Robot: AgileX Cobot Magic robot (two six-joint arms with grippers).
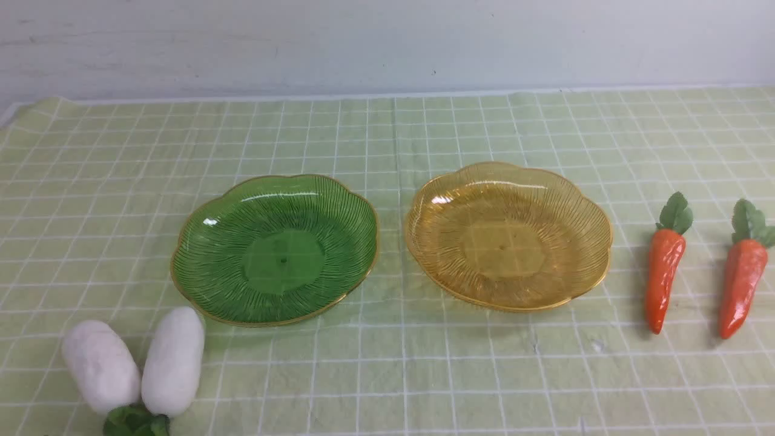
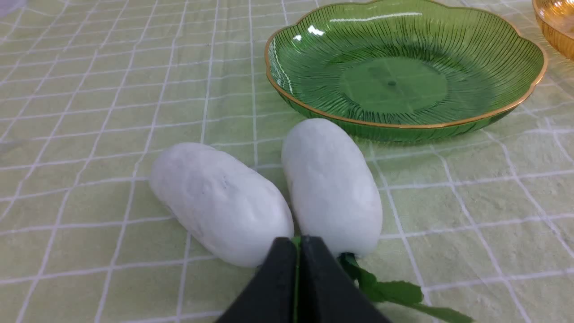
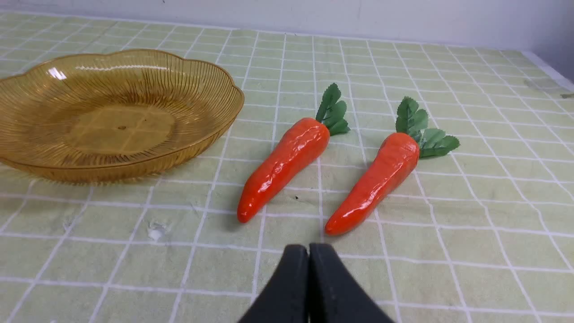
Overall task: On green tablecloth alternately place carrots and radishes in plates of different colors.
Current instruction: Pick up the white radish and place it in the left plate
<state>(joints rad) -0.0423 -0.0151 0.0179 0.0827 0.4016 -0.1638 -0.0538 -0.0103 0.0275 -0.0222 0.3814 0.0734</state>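
On the green tablecloth (image 1: pixel 387 375) stand a green plate (image 1: pixel 200 242) at centre left and an amber-yellow plate (image 1: pixel 436 206) at centre right, both bare inside. Two white radishes (image 1: pixel 100 365) (image 1: pixel 174 360) lie near the front left, leaves toward me. Two orange carrots (image 1: pixel 663 270) (image 1: pixel 742 286) lie at the right, leaf tops pointing away. Neither arm shows in the front view. My left gripper (image 2: pixel 297 244) is shut and holds nothing, its tips just short of the radishes' (image 2: pixel 222 202) (image 2: pixel 332 186) leaf ends. My right gripper (image 3: pixel 309 250) is shut with nothing in it, a little short of the carrots' (image 3: pixel 284 166) (image 3: pixel 376 179) tips.
A pale wall (image 1: pixel 387 42) rises behind the far edge of the cloth. The cloth is slightly wrinkled, with a few small marks near the front right (image 1: pixel 596 345).
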